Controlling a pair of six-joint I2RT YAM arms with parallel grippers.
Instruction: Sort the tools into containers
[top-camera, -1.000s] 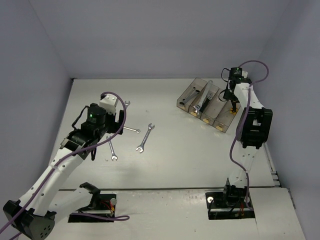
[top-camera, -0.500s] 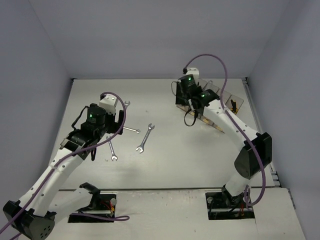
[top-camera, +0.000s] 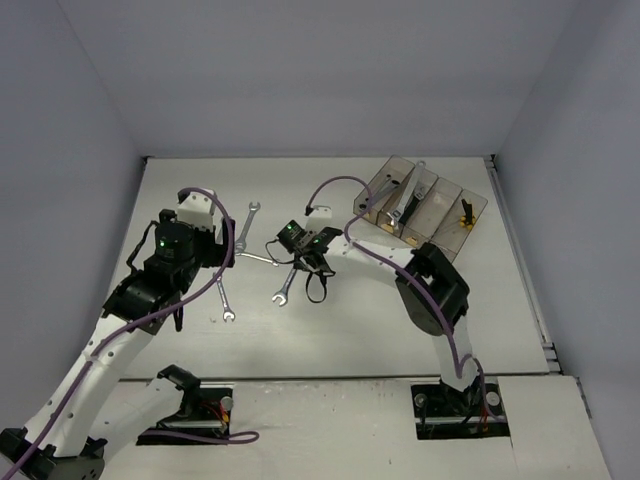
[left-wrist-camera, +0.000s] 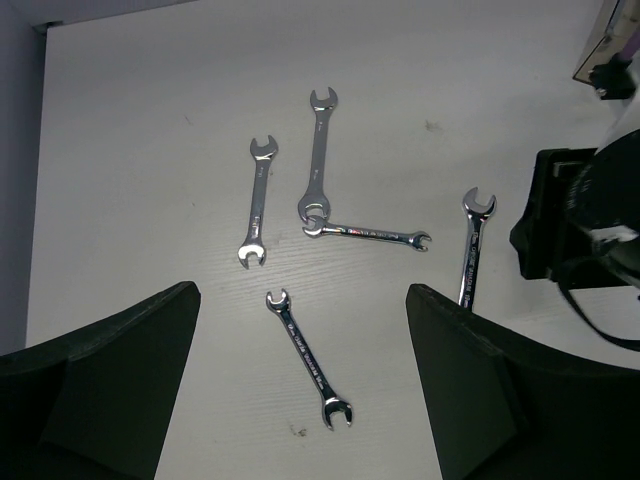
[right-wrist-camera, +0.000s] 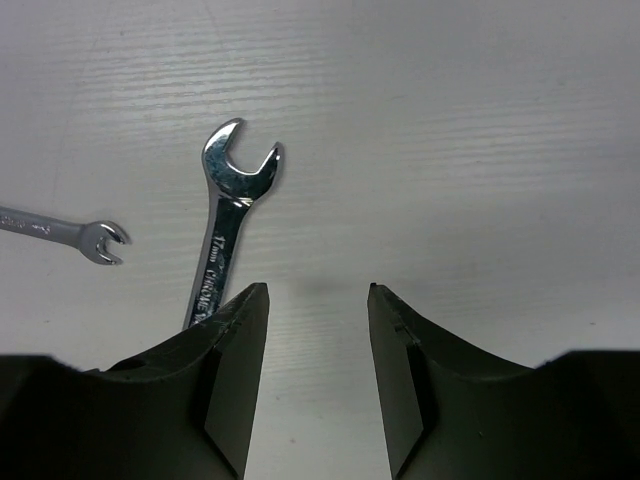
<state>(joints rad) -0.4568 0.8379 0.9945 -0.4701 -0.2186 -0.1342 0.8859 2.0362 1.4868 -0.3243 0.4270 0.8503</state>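
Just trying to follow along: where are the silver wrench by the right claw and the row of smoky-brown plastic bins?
silver metal wrench (right-wrist-camera: 224, 245): right wrist view, on its shaft.
smoky-brown translucent plastic bins (top-camera: 388, 180): top external view, on a bare part of the leftmost bin.

Shiny silver wrenches (left-wrist-camera: 318, 155) on a white, faintly grained table (left-wrist-camera: 150, 100); smoky-brown translucent bins (top-camera: 375, 190); purple cables (top-camera: 340, 180) along white-and-black arms (top-camera: 110, 340).

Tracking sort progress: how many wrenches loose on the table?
5: short wrench at left, long wrench beside it, crossways wrench touching its end, near wrench below, last wrench by the right gripper. Arms may hide more.
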